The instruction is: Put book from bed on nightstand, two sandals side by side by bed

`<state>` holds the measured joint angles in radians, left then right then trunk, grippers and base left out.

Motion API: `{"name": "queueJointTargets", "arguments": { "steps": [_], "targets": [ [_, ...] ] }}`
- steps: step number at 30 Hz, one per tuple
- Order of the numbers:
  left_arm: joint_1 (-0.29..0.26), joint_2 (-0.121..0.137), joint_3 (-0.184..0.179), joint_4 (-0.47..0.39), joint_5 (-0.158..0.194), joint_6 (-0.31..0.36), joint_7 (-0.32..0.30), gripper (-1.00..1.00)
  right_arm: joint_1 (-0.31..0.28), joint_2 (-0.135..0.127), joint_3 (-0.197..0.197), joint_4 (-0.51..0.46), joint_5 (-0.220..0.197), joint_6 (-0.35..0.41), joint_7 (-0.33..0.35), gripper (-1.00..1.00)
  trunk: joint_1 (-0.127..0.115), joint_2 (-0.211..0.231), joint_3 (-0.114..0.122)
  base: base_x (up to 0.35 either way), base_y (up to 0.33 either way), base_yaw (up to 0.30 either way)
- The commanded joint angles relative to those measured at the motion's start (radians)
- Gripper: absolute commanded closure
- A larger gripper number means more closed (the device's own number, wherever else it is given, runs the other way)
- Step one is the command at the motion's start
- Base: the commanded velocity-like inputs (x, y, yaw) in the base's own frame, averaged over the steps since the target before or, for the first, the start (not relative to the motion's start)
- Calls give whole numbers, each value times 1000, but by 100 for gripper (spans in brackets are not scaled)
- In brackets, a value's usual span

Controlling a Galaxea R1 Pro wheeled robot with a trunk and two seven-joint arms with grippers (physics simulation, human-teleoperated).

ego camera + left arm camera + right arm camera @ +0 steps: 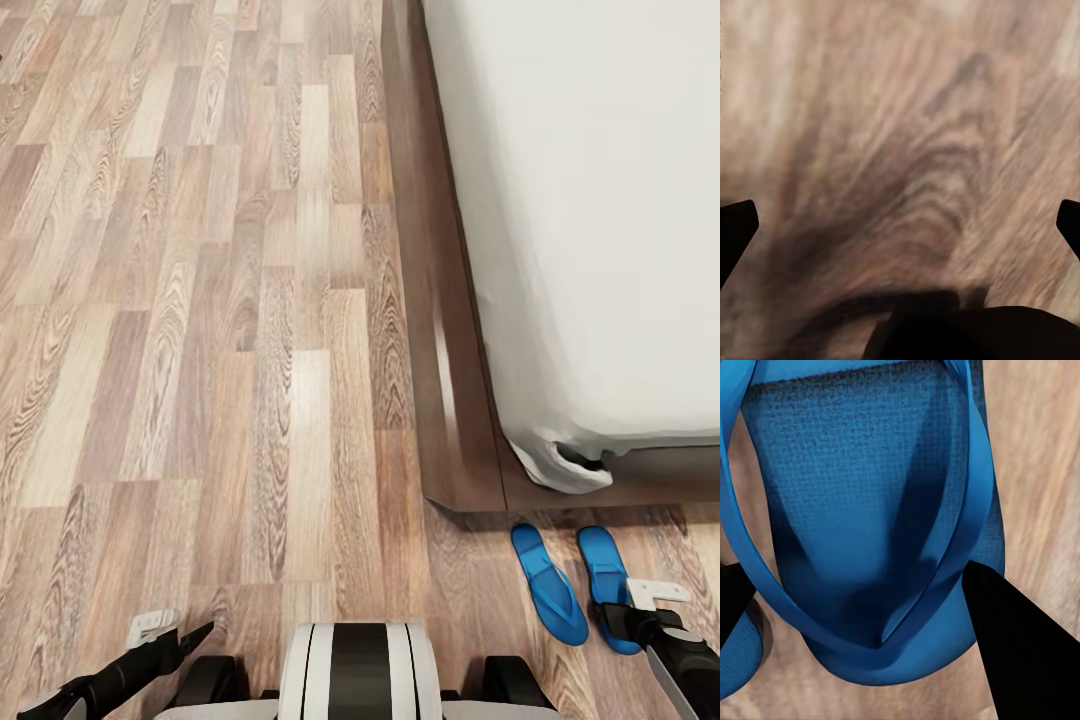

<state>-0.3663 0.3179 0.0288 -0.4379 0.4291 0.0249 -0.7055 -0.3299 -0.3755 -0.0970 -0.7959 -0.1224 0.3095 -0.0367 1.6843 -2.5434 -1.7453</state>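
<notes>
A: Floor (200, 300): wood plank, taking up the whole left of the head view. Bed (600, 200): far right, pale mattress on a dark brown frame, near corner of the frame ending just beyond the sandals.

B: Task progress?

A: Sandals look close to done. Left sandal (549, 584) and right sandal (607, 580) flat on the floor, side by side, roughly parallel, a narrow gap between, just off the near corner of the bed. Judged as meeting "side by side next to the bed", or nearly. Book part not assessable from here: no book or nightstand among these pictures, visible mattress bare.

B: Right gripper?

A: Right gripper (628, 622) low over the near end of the right sandal in the head view. In the right wrist view, blue footbed and strap loop of that sandal (870, 510) close up between the two dark fingers (1020, 645), fingers spread to either side of the sole. Parted, then; nothing clamped as far as visible. Contact with the sandal: cannot tell. Sliver of the other sandal (735, 656) at the frame edge.

B: Left gripper?

A: Left gripper (172, 638) near left, well apart from both sandals, over bare planks. Left wrist view: blurred wood grain, finger tips (736, 225) at opposite edges, so wide apart and empty.

B: Left to do?

A: Likely the book, if not already moved.
</notes>
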Motion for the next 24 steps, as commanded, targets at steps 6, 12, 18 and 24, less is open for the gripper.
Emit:
{"name": "queueJointTargets", "arguments": {
  "steps": [6,12,18,24],
  "targets": [
    [0,0,2,1,4,3,-5,-100,0,0,1,-2,-11,5,-6,100,0,0,0,0,0,0],
    [0,0,2,1,4,2,-5,-100,0,0,0,-2,-11,5,-6,100,1,-1,-12,0,0,0],
    [0,0,2,1,4,2,-6,-100,0,0,0,-2,-11,5,-6,100,1,-1,-12,0,0,0],
    [0,0,2,1,4,2,-5,-100,0,0,0,-2,-11,5,-6,100,1,-1,-12,0,0,0]
  ]
}}
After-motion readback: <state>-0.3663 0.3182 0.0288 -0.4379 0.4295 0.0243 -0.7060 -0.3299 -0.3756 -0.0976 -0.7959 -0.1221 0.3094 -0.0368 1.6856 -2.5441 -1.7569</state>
